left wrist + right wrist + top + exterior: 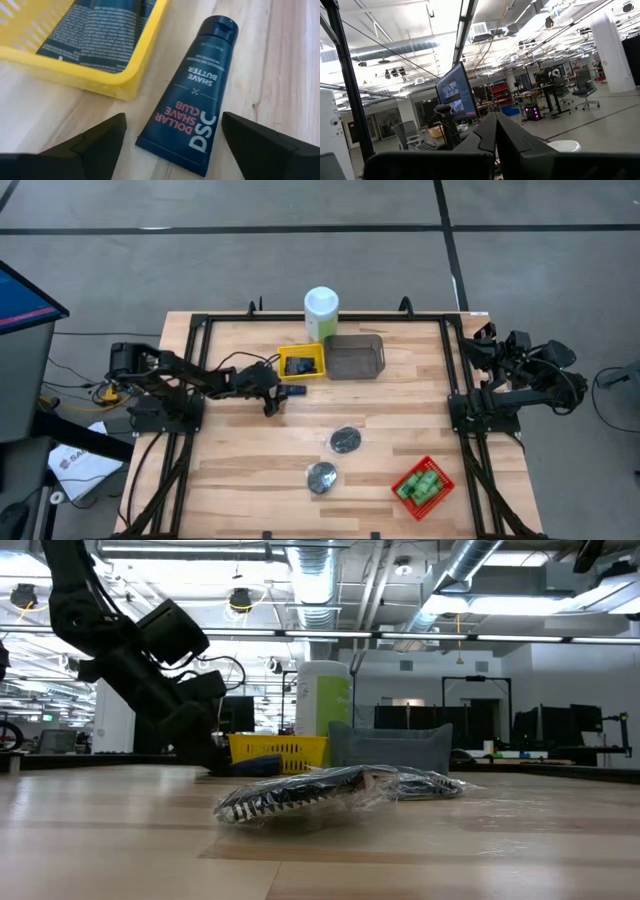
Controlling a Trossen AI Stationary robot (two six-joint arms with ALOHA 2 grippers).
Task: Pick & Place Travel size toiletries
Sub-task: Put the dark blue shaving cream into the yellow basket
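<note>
A dark blue tube (192, 95) lies flat on the table just outside the yellow tray (127, 75); it also shows in the high view (293, 390). My left gripper (172, 147) is open and low over the tube's crimped end. One finger stands on each side without touching it. In the high view, my left gripper (274, 398) is near the yellow tray (302, 362), which holds more dark blue tubes (95, 25). Two round dark discs (345, 440) (322, 476) lie mid-table. Green bottles (422, 484) lie in the red tray (400, 480). My right gripper (495, 135) is shut and empty, parked at the table's right edge (487, 345).
A grey tray (353, 356) stands right of the yellow one, with a tall pale green white-lidded canister (321, 310) behind them at the far edge. In the low view the discs (300, 795) lie in crinkled clear wrap. Bare wood lies at the near left.
</note>
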